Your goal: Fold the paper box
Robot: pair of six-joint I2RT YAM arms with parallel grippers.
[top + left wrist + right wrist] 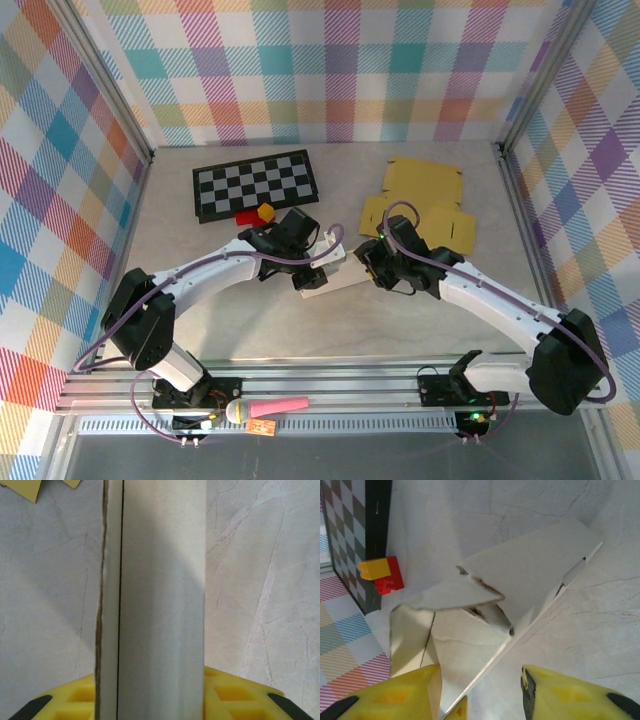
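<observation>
Nothing legible is showing in any view: no words, numbers or brand marks. The paper box [340, 275] is presenting plain white faces, and the checkered board [255, 184], lying toward eleven o'clock from it, is carrying only black-and-white squares, no characters.

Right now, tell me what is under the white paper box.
Pale marbled table shows around the paper box. Its panels cover the spot directly beneath, so anything there is hidden.

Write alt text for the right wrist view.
A half-folded white box lies on a table, flaps raised, its near edge by the yellow fingers of the right end effector. At left, a red block and a yellow block sit beside a checkerboard.
</observation>
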